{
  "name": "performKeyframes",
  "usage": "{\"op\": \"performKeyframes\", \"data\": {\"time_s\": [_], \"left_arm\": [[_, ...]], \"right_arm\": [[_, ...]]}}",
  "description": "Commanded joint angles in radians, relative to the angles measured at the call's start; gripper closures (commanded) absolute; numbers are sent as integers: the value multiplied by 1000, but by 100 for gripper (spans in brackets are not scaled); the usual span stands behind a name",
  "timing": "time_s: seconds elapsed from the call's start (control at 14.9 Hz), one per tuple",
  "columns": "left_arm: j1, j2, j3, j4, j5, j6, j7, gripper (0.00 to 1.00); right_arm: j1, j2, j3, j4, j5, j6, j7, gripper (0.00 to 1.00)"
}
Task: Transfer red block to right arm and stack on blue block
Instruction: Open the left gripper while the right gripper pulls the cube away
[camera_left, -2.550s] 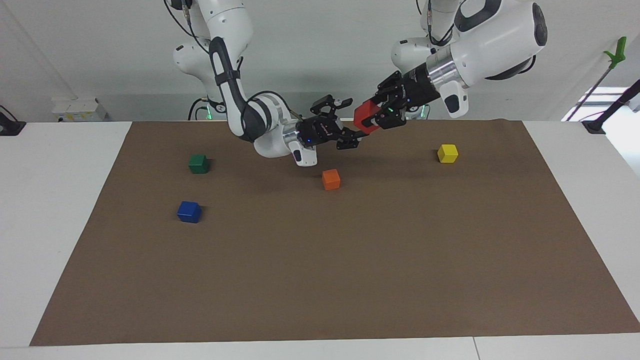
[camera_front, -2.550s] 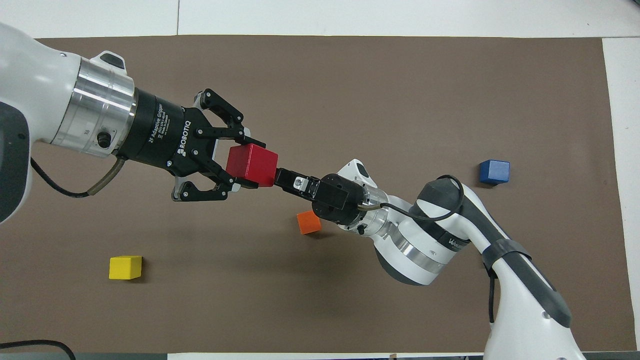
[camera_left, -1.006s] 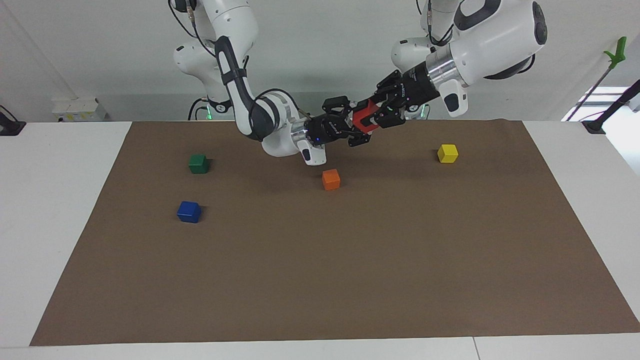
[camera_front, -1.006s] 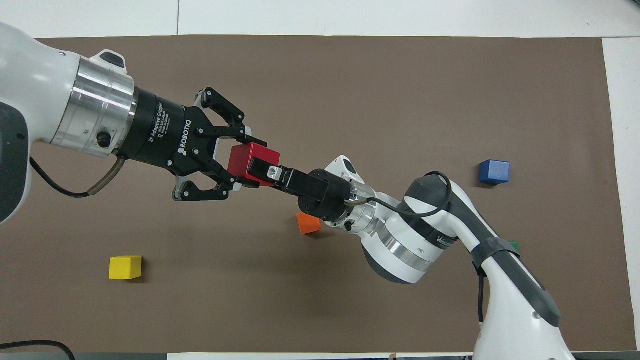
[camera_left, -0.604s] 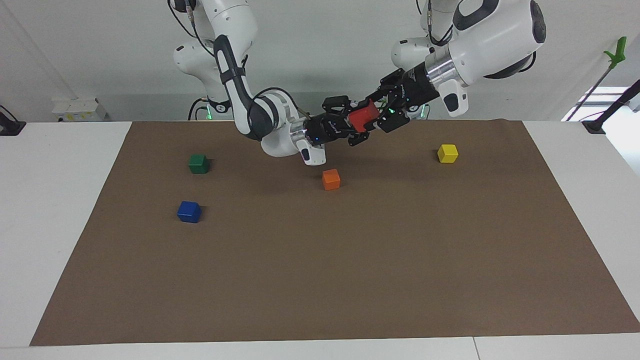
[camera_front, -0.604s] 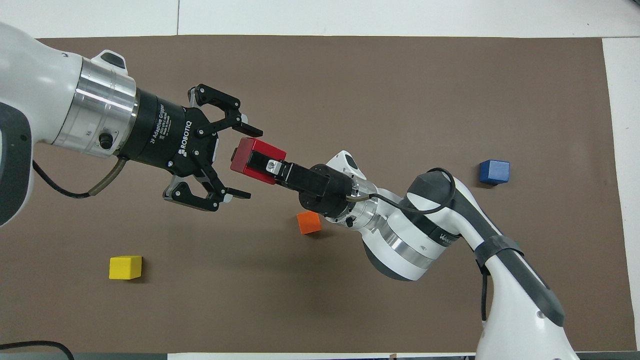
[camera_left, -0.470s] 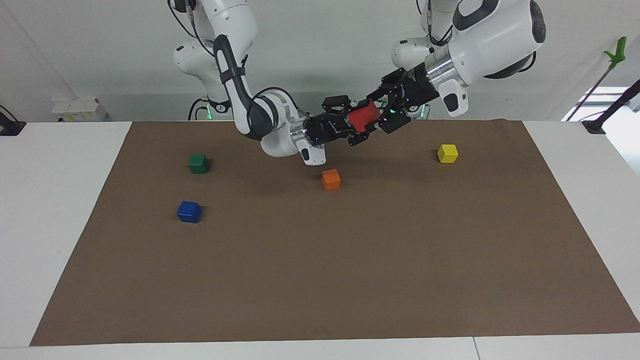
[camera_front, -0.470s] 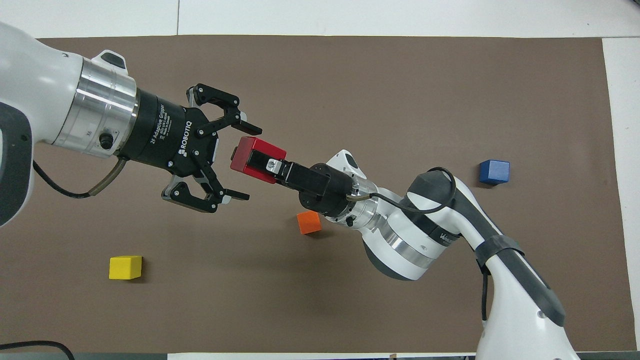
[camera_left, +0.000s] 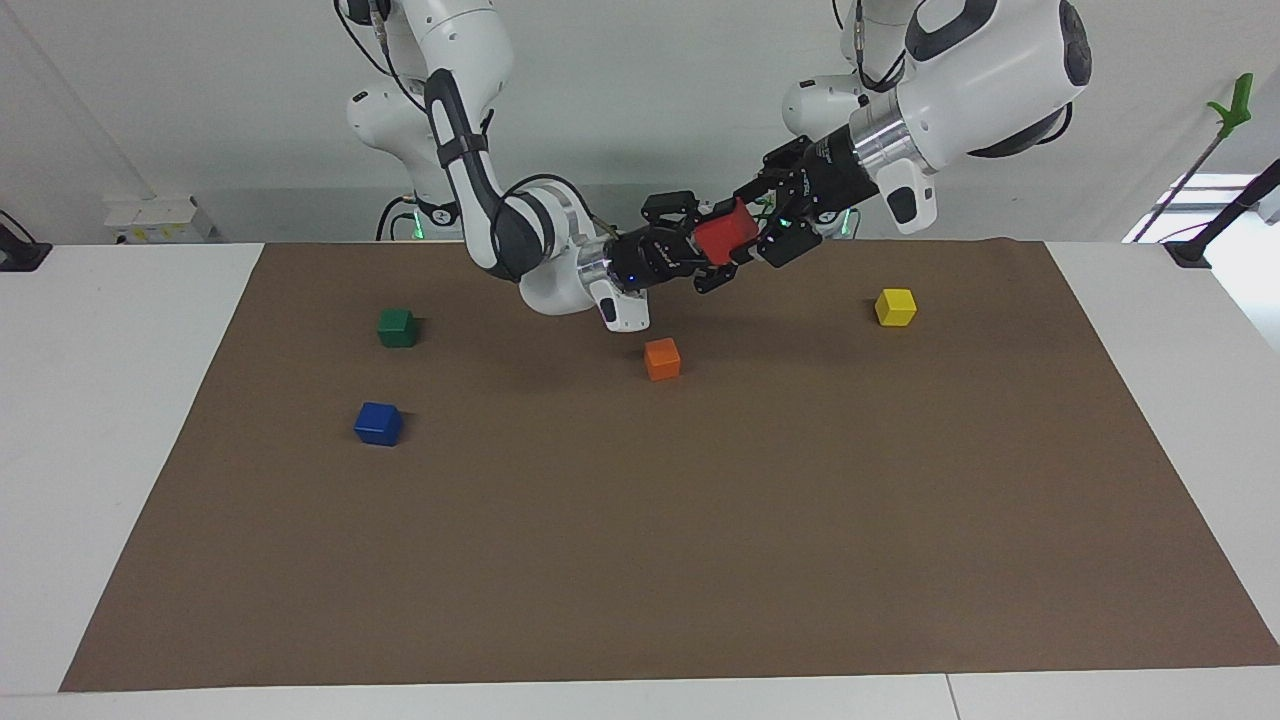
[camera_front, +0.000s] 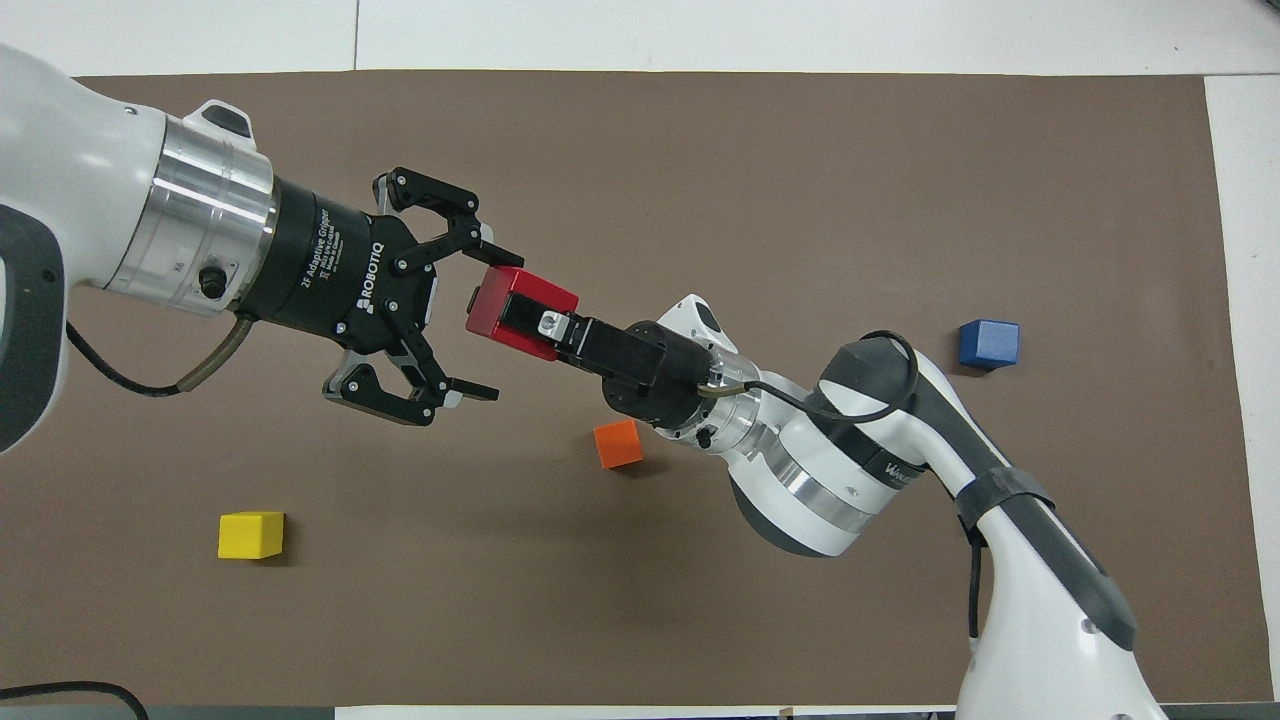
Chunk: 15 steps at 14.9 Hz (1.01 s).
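The red block hangs in the air over the brown mat, above its middle. My right gripper, on the arm with the blue wrist light, is shut on it. My left gripper stands open, its fingers spread on either side of the block's end without touching it. The blue block rests alone on the mat toward the right arm's end of the table.
An orange cube lies on the mat just below the two grippers. A yellow cube sits toward the left arm's end. A green cube sits nearer the robots than the blue block.
The left gripper has opened and let go of the red block. The right gripper has closed on it and now carries it alone, slightly turned.
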Motion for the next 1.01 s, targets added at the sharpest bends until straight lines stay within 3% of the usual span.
{"op": "performKeyframes", "data": {"time_s": [0.0,0.67,0.94], "left_arm": [[-8,-19,8,-9,16,-4,-8,0],[5,-35,18,-6,17,-8,-5,0],[8,-44,23,-5,155,-8,59,0]], "right_arm": [[-15,13,15,9,142,16,-10,100],[-211,-9,14,-22,-183,42,52,100],[-294,-147,14,-62,-411,194,176,100]]}}
